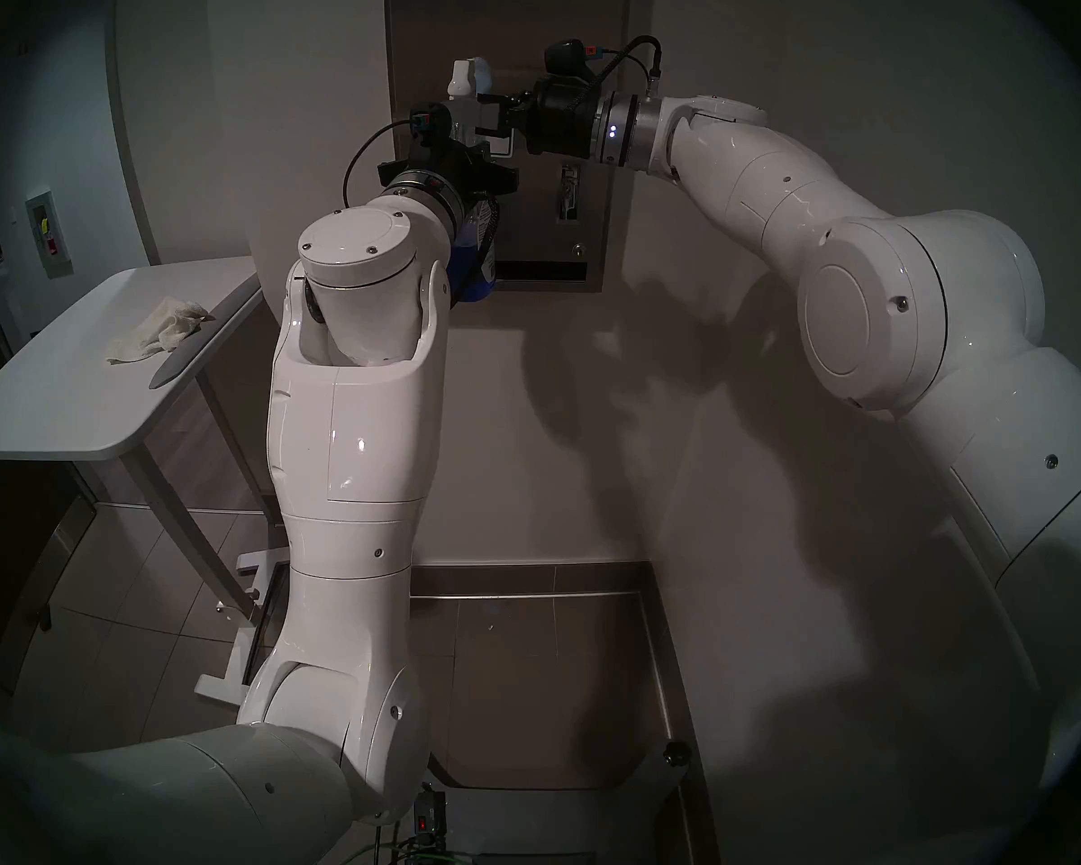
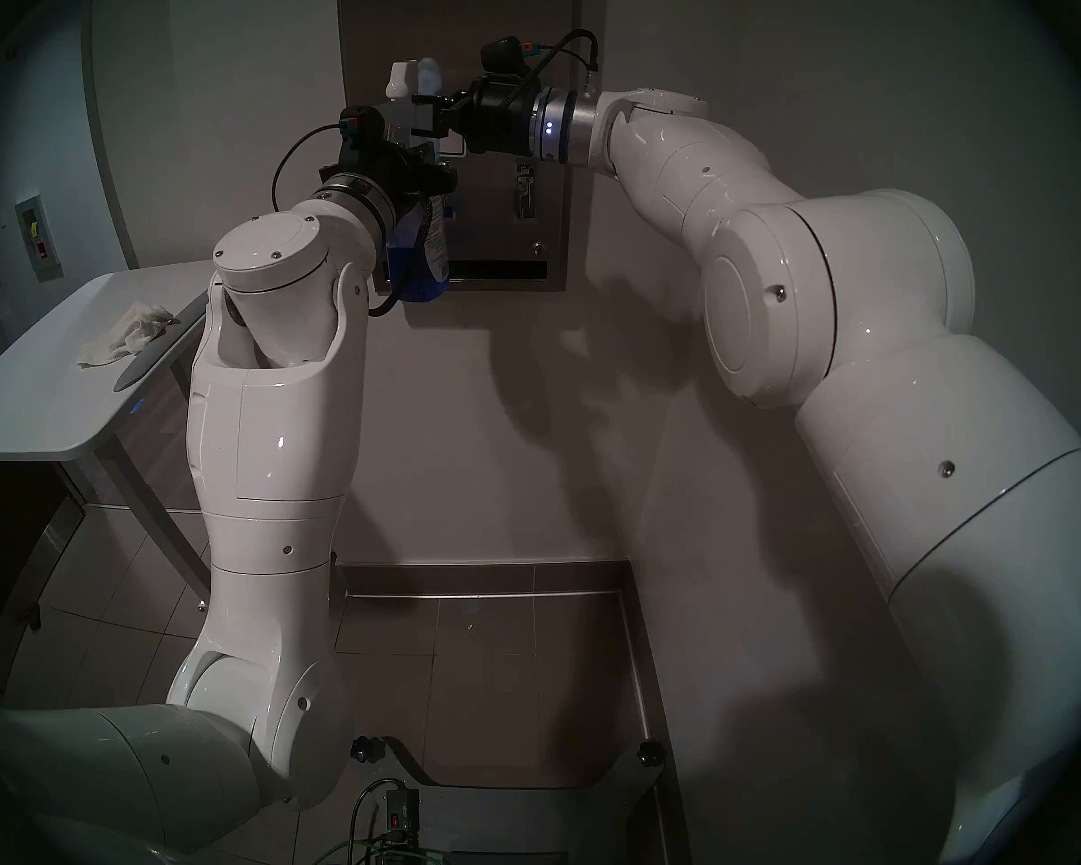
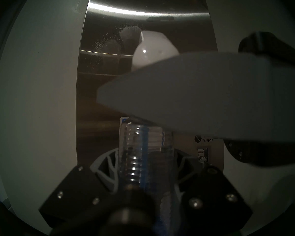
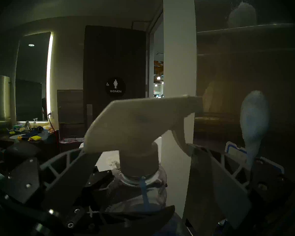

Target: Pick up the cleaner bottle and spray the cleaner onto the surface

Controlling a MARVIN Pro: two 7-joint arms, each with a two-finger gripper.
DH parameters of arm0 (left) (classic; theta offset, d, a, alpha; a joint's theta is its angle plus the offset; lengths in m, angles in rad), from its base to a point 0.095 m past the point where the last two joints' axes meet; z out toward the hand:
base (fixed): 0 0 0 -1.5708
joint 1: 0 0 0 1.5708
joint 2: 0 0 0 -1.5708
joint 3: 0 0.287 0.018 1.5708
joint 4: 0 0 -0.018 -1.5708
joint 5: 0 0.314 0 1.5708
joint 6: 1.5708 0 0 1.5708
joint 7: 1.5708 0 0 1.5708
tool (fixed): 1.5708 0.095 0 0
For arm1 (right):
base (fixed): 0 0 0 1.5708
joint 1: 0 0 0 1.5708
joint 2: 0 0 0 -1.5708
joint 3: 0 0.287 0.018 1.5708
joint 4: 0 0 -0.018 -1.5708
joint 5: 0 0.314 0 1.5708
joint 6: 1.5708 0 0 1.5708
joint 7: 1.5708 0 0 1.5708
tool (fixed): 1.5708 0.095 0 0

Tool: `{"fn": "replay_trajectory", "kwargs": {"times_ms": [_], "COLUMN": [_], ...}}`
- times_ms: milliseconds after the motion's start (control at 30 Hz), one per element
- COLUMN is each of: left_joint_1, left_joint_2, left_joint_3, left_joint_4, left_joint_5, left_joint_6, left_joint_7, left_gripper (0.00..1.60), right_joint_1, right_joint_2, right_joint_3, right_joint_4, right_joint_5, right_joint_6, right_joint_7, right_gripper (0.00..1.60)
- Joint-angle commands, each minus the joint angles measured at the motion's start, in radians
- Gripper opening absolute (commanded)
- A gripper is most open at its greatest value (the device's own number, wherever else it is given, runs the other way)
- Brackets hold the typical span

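The cleaner bottle [image 1: 477, 246] is already lifted off the bench [image 1: 57, 408] and is held upright at the upper middle of the head views, close in front of the stainless-steel dispenser front [image 1: 594, 233]. The left gripper [image 3: 146, 164] is clamped on the ribbed neck and body, its fingers [image 3: 109, 176] pressed against the clear plastic on both sides. The right gripper [image 4: 138, 155] is closed about the white spray head [image 4: 140, 121], one finger lying on the trigger and the other behind the head.

Foam patches and fine droplets [image 3: 128, 34] are visible on the steel in the upper middle of the left wrist view, so spraying is judged to be under way or partly done; more of the panel below looks dry, and further squeezes may be needed.

At the left of the head views, a crumpled white cloth [image 1: 157, 330] lies on the bench. Nothing stands between nozzle and panel, though the coin mechanism [image 1: 568, 189] is partly hidden by the arms.
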Motion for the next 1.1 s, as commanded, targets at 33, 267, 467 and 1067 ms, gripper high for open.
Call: {"fn": "replay_trajectory", "kwargs": {"times_ms": [33, 267, 467, 1067], "left_joint_1": [-0.06, -0.061, -0.061, -0.066], "left_joint_2": [-0.006, -0.007, -0.007, -0.009], "left_joint_3": [0.0, 0.0, -0.001, -0.002], "left_joint_4": [-0.049, -0.049, -0.05, -0.052], "left_joint_5": [-0.002, -0.001, -0.001, 0.0], "left_joint_6": [-0.028, -0.028, -0.028, -0.035], "left_joint_7": [0.002, 0.001, 0.0, -0.001], "left_gripper": [0.0, 0.0, 0.0, 0.0], "right_joint_1": [0.054, 0.06, 0.06, 0.05], "right_joint_2": [0.02, 0.046, 0.068, 0.149], "right_joint_3": [0.007, 0.009, 0.008, 0.019], "right_joint_4": [-0.025, -0.025, -0.023, -0.022], "right_joint_5": [0.006, 0.006, 0.004, 0.011], "right_joint_6": [-0.001, -0.002, -0.005, -0.041], "right_joint_7": [0.013, 0.037, 0.059, 0.122], "right_gripper": [1.6, 1.6, 1.6, 1.6]}}
